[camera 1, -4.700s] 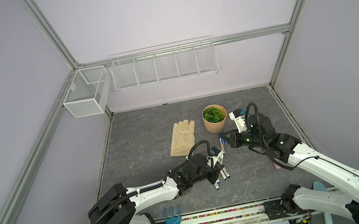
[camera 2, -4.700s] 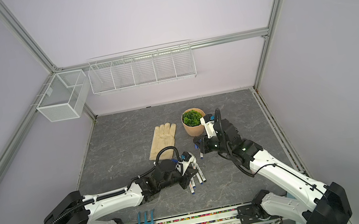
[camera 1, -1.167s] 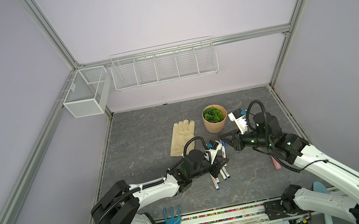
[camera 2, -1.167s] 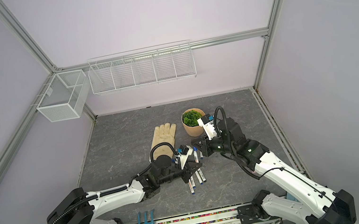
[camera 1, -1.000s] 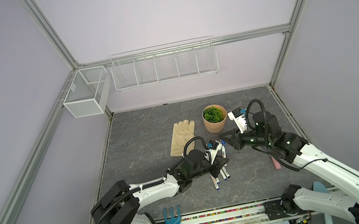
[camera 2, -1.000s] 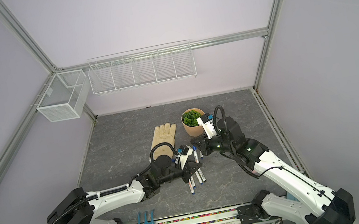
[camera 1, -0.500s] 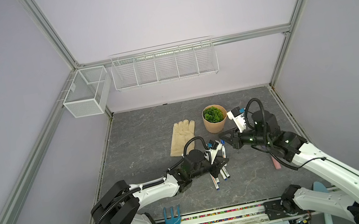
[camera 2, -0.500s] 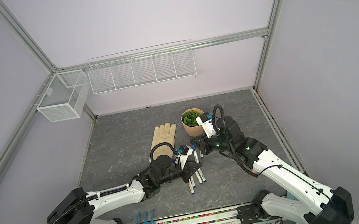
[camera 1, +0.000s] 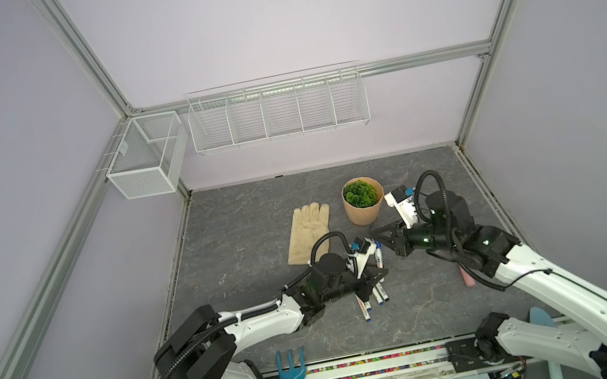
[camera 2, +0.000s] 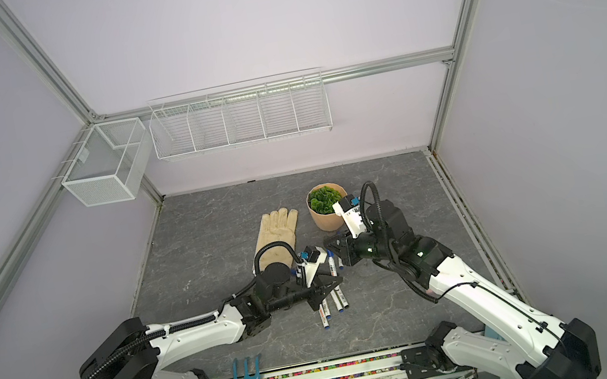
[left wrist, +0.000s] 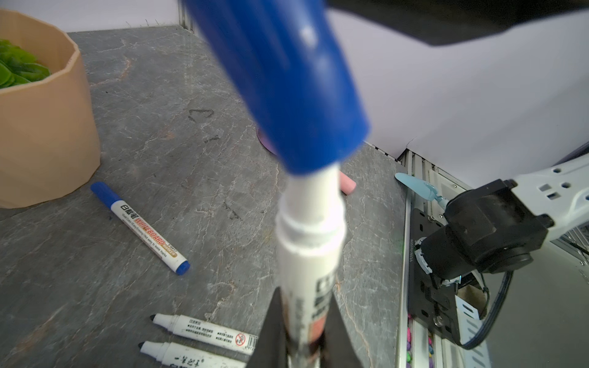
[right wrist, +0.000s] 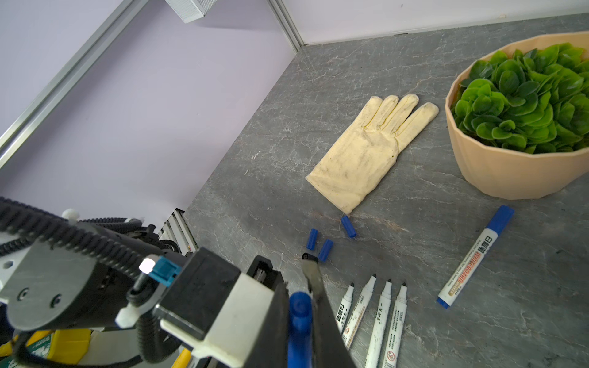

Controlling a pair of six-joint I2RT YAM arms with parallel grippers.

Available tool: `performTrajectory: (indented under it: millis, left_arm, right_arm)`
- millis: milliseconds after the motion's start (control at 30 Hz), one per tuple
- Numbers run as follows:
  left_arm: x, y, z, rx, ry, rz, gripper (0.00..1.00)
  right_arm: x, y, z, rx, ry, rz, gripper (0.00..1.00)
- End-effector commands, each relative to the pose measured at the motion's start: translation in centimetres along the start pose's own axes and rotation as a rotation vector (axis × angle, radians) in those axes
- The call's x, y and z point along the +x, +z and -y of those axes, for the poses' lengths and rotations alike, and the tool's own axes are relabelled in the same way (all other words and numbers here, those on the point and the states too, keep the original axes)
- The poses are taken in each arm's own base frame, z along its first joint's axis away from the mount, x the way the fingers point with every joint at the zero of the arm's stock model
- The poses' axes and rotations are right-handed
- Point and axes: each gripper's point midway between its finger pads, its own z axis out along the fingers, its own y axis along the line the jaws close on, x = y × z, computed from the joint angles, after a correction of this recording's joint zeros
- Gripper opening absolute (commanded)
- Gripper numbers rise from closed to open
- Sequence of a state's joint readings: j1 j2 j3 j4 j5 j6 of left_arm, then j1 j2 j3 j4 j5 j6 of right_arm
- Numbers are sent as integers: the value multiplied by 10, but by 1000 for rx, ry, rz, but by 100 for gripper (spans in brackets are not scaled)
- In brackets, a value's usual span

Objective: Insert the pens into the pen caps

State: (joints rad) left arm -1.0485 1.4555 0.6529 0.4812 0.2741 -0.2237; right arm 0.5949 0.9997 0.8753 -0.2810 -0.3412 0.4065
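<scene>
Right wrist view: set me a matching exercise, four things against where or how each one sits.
Things:
A. capped pen
B. uncapped pens
C. loose blue caps
D. held blue cap

Places:
1. clamped in the right pincer
2. side by side on the table, tips bare
3. lying alone near the plant pot
4. clustered by the cuff of the glove

Pairs: A-3; B-2; C-4; D-1

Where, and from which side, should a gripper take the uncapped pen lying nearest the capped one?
Probably mid-barrel on the uncapped pen, from straight above: it lies flat, a neighbour crowds one side, and its tip must stay free.
</scene>
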Motion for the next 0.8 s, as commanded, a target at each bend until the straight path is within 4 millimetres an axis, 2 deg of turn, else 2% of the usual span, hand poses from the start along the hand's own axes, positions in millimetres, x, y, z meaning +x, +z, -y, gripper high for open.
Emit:
performTrajectory:
  millis: [0,433,633,767]
  left_arm:
    - [-17,2,2,13,13,49,0]
    - [-29,2,3,48,7,66,0]
    - [-27,4,4,49,29,31,0]
    - [-28,3,4,49,41,21,0]
  right_arm:
    - [17,-4,-1,-6,-29,-46,7]
    - [50,-14,-14,-92,-55,-168,7]
    - [74,-11,-25,-166,-49,-304,7]
    - [93,-8,-22,-168,-40,-396,7]
